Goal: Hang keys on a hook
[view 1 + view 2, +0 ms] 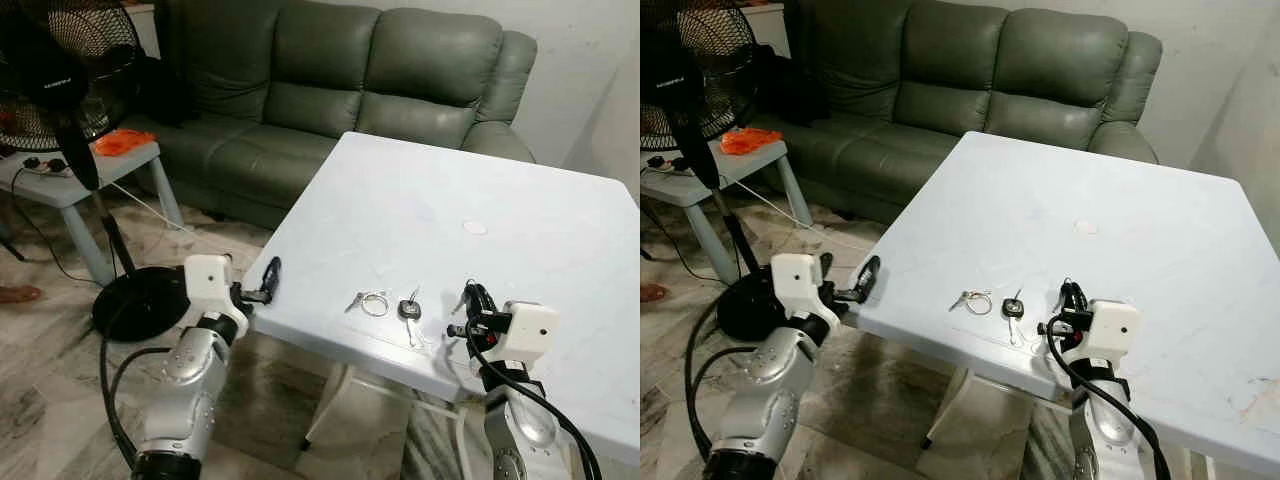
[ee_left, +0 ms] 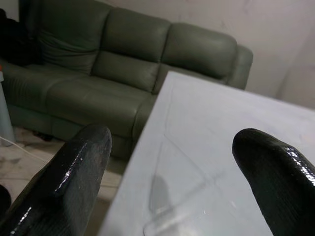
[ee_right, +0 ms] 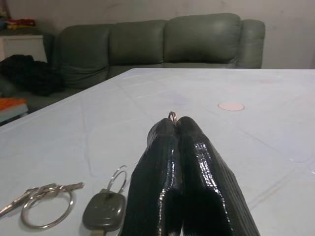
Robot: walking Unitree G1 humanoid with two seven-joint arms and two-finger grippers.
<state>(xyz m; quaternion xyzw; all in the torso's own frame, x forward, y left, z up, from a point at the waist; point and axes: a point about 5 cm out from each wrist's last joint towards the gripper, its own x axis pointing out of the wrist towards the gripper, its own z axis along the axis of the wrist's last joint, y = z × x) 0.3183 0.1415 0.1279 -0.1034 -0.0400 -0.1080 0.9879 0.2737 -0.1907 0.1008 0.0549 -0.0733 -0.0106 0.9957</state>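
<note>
Keys (image 1: 372, 302) lie unhung on the table's (image 1: 520, 250) near edge; right gripper (image 3: 173, 119) pinches a small ring, left gripper (image 1: 268, 278) gapes wide, empty; hook unseen.

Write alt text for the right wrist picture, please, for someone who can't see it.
Two black fingers of the robot's right pincer are pressed together around a small metal ring, above a white table. A black car key and a ring of small keys lie on the table beside it, with a green sofa behind.
</note>
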